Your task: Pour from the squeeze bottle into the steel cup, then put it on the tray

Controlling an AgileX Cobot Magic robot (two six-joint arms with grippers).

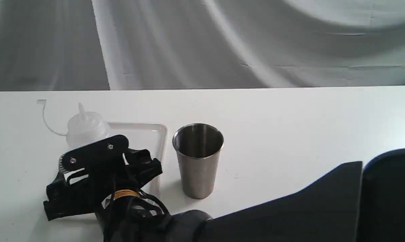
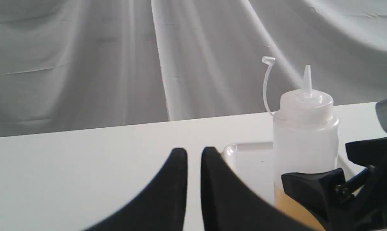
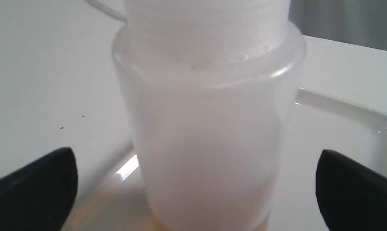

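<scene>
The squeeze bottle [image 1: 86,129] [image 2: 304,134] [image 3: 206,128] stands upright on the white tray [image 1: 152,129] [image 2: 248,157] [image 3: 341,106], amber liquid low inside and its cap strap hanging free. My right gripper [image 1: 78,174] [image 3: 196,189] reaches across to it and is open. Its black fingers [image 3: 36,186] flank the bottle's lower body with gaps on both sides. The steel cup [image 1: 198,161] stands upright just right of the tray. My left gripper [image 2: 194,154] hovers left of the tray, its fingers nearly together around nothing. It does not show in the exterior view.
The white table [image 1: 306,127] stretches to the right of the cup. A grey cloth backdrop [image 1: 222,43] hangs behind its far edge. My right arm's dark links [image 1: 306,208] cross the front right of the exterior view.
</scene>
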